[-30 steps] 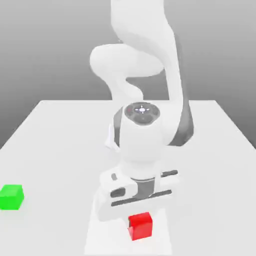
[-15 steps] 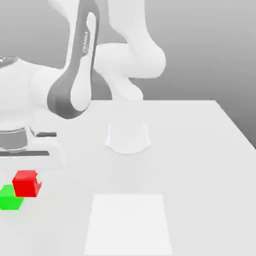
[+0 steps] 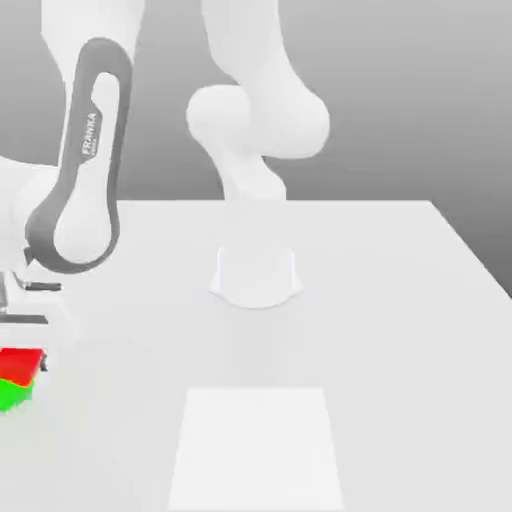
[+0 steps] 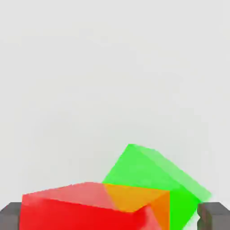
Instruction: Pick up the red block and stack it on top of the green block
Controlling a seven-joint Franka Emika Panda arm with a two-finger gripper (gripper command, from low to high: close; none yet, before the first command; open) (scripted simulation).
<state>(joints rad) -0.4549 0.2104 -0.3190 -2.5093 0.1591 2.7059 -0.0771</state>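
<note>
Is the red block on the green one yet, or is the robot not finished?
Nearly. The red block is picked up and sits between the tool's fingers, over the green block. In the exterior view red is above green. Whether they touch is unclear. Left: get the red block flat on the green one, then let go and pull away.

The exterior view faces the arm's base across the white table point(image 3: 400, 300) from slightly above. The hand view looks steeply down, close. Both share the red block point(image 3: 22, 362) point(image 4: 85, 209) over the green block point(image 3: 14, 395) point(image 4: 148, 173).
</note>
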